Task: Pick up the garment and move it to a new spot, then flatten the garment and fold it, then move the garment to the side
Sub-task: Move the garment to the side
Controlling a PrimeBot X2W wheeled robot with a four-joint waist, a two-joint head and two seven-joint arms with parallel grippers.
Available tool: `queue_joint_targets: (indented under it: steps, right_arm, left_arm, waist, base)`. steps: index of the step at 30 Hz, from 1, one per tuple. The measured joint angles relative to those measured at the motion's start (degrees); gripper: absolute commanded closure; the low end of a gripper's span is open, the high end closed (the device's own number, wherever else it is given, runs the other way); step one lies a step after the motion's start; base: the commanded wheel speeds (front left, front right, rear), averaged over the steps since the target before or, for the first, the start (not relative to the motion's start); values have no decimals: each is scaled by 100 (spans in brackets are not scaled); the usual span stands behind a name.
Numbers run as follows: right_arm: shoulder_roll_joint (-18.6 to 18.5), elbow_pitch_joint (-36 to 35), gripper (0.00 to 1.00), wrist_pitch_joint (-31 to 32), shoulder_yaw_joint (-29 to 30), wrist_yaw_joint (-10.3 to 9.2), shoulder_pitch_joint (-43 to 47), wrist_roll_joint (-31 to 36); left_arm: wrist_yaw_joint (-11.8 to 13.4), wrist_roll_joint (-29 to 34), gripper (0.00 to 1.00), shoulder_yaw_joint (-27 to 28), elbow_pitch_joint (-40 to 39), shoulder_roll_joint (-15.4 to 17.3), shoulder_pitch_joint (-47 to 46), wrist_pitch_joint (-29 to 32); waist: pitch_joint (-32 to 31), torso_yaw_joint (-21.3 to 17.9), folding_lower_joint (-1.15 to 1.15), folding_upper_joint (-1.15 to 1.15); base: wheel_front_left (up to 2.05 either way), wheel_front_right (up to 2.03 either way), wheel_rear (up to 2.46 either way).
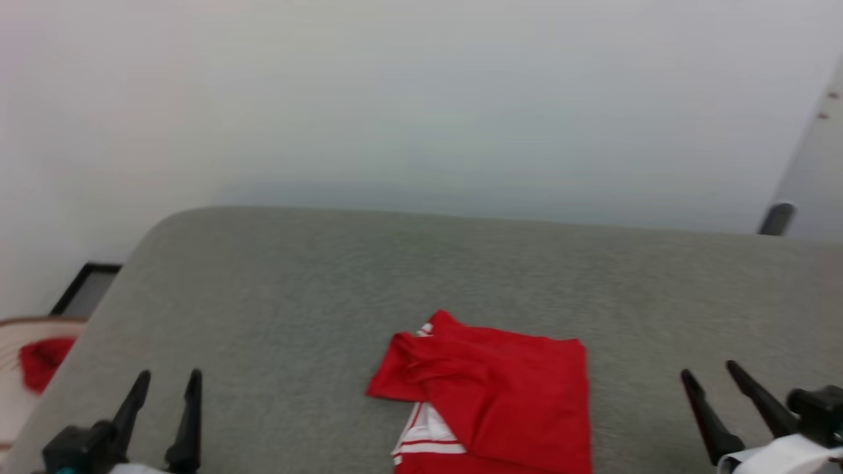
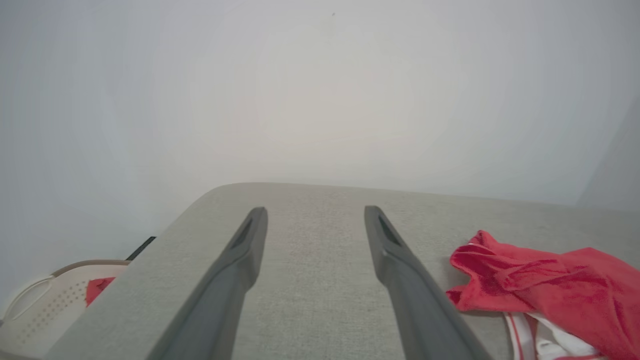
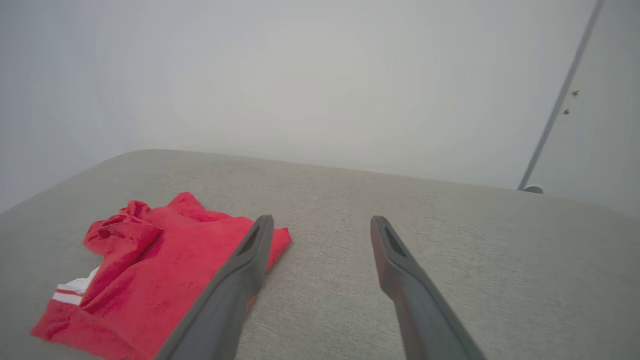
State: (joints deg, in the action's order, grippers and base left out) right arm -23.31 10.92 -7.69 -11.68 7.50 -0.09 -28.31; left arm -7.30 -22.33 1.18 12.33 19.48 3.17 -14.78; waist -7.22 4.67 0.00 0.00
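The garment point(image 1: 500, 395), a red jersey with white, red-striped trim, lies folded on the grey padded table point(image 1: 296, 289) near its front middle. It also shows at the right of the left wrist view point(image 2: 550, 285) and at the left of the right wrist view point(image 3: 155, 270). My left gripper point(image 1: 168, 378) is open at the lower left, well left of the garment, nothing between its fingers point(image 2: 240, 265). My right gripper point(image 1: 711, 368) is open at the lower right, right of the garment, also empty; its left finger point(image 3: 240, 280) overlaps the garment's edge in the right wrist view.
A pale perforated basket point(image 1: 20, 368) holding a small red cloth point(image 1: 43, 359) stands off the table's left edge, seen too in the left wrist view point(image 2: 45, 305). A white wall lies behind the table. A pale door point(image 3: 600, 125) is at the far right.
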Motion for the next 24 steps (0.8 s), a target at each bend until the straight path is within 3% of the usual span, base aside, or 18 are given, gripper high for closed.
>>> queue_joint_targets:
  steps: [6, 15, 24]
  right_arm:
    - [40, 376, 0, 534, -283, 1, -299, -211]
    - [111, 998, 0, 1917, -417, 1, -653, -558]
    - [261, 1325, 0, 3158, -132, 1, -1055, -386]
  left_arm:
    - [43, 64, 0, -204, 83, -91, -366, 43]
    - [41, 75, 0, -472, 254, -165, -581, 57]
    - [24, 42, 0, -634, 390, -298, -771, 20]
  waist:
    - [61, 545, 0, 0]
    - [178, 1307, 0, 0]
    - [531, 1595, 0, 0]
  base:
    - [0, 0, 0]
    - [0, 0, 0]
    - [0, 0, 0]
